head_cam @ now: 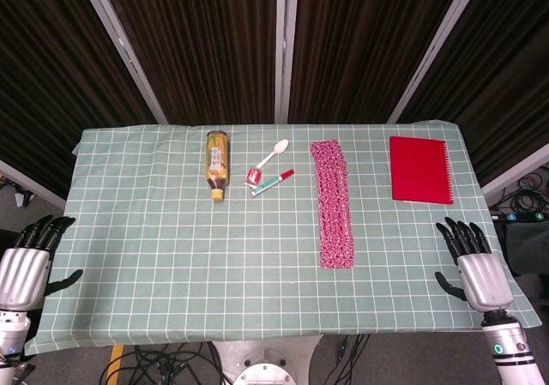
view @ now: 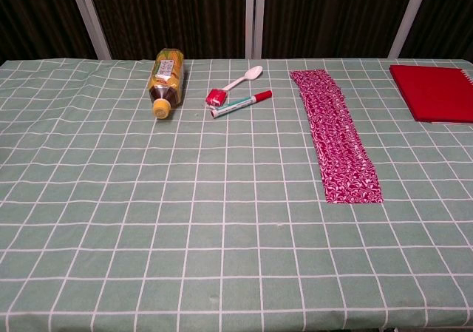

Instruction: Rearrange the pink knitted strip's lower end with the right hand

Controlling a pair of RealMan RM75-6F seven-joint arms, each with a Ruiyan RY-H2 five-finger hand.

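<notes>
I am holding the right robot hand [head_cam: 470,256] at the four o'clock edge of the table [head_cam: 171,256], fingers spread apart and gripping nothing, palm hovering well above the checked green cloth. It is not touching anything yet. The left robot hand [head_cam: 30,261] is waiting at eight o'clock, also spread and empty, well apart from every object; neither hand is showing in the chest view.

Working outward from the right robot hand, the pink knitted strip [head_cam: 333,201] is lying flat toward ten o'clock from it, running lengthwise from the far side of the table toward me. Its lower end [view: 353,188] is sitting squarely on the cloth, well apart from my fingers. A red notebook [head_cam: 420,169] is resting at twelve o'clock from the hand.

Further left I am seeing a white spoon [head_cam: 274,153], a red-capped marker [head_cam: 273,182], a small red packet [head_cam: 254,176] beside it, and a tea bottle [head_cam: 217,162] lying on its side.

I am judging the task as not begun: the reach, the grip on the lower end and the rearranging all remain.
</notes>
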